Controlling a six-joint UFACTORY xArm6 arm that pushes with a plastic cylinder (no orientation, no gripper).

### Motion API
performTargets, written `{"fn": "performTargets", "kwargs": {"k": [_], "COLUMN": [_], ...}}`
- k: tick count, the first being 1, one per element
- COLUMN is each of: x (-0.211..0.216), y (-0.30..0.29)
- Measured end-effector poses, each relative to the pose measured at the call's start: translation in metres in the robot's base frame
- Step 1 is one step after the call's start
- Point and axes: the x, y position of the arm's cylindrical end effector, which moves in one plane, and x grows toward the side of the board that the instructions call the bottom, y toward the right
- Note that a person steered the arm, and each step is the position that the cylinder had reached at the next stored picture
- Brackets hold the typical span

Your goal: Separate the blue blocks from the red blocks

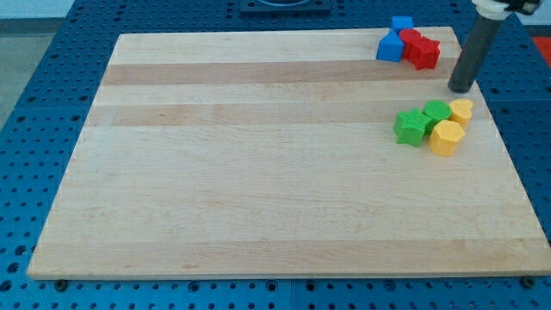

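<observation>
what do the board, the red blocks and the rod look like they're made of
Board: pale wood, matte, with visible grain and glued strips. Red blocks: probably painted wood or plastic, solid even colour, little shine; which one is unclear. Rod: dark, smooth, possibly metal or plastic, with my tip right of the red blocks, apart.

One camera looks down obliquely over the whole wooden board (258, 172).

Wooden board (258, 172) on a perforated table (52, 103); one huddle of touching blocks (408, 45) at the board's top-right corner; a second huddle (435, 125) below it, near the right edge; my tip (461, 89) between them.
</observation>
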Motion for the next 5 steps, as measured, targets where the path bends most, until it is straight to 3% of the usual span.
{"fn": "performTargets", "kwargs": {"k": [2,5], "x": [-0.024,-0.105], "y": [0.005,0.008]}}
